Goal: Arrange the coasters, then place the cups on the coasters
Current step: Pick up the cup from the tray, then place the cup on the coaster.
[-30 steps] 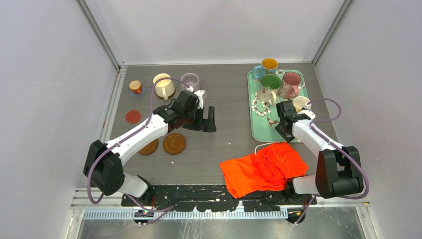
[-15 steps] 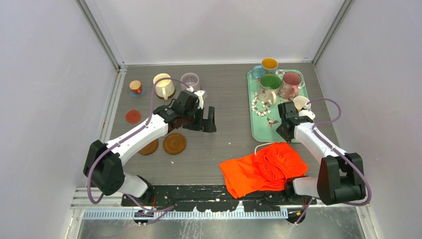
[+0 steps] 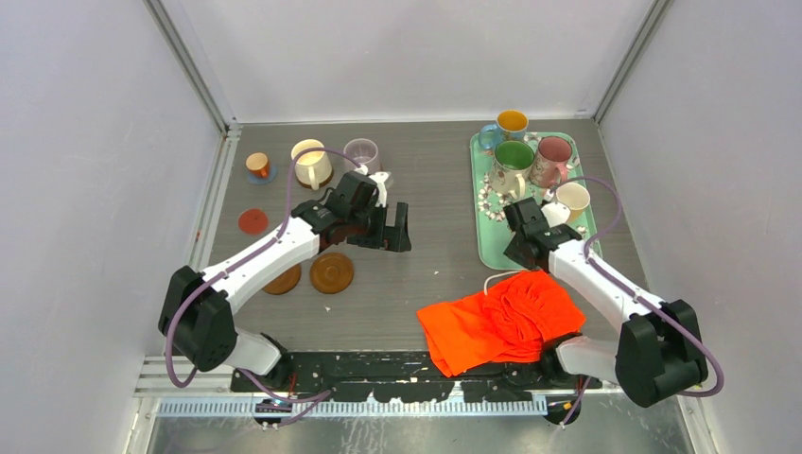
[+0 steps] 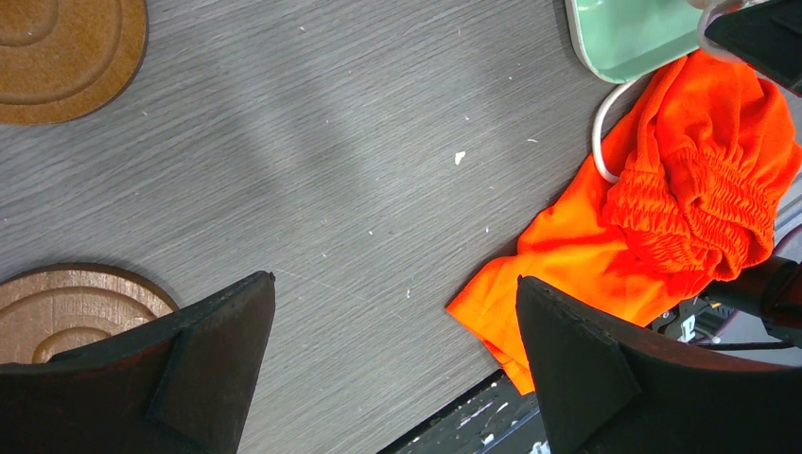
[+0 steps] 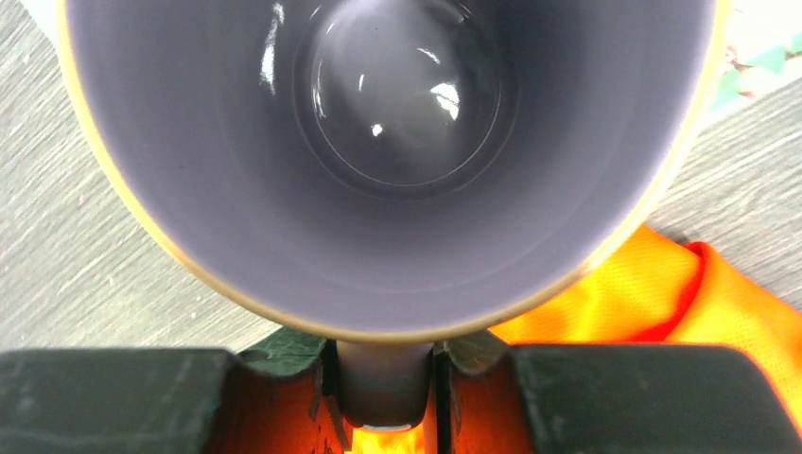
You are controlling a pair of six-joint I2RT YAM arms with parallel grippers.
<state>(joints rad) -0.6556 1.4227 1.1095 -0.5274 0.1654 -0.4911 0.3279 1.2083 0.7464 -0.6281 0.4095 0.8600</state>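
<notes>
Nearest the arm bases an orange cloth (image 3: 501,322) lies crumpled on the table (image 3: 426,189). Just past it on the left, two brown coasters (image 3: 331,272) lie side by side, both bare. The left gripper (image 3: 392,227) hangs over the table beyond them, its fingers (image 4: 217,350) spread wide with nothing between them.

On the right, the right gripper (image 5: 386,378) is clenched on the handle (image 5: 383,397) of a mug with a grey-mauve inside, over the near end of the tray (image 3: 492,248). We cannot tell whether its base is clear of the tray. Three more mugs (image 3: 514,161) stand at the tray's far end. At far left, a small copper cup (image 3: 257,165) sits on a blue coaster (image 3: 268,176).

We judge the held mug rigid, glazed, smooth and breakable. The handle is the correct hold, but the body hangs to one side and may swing. Carry it level and lower it gently onto a bare coaster
</notes>
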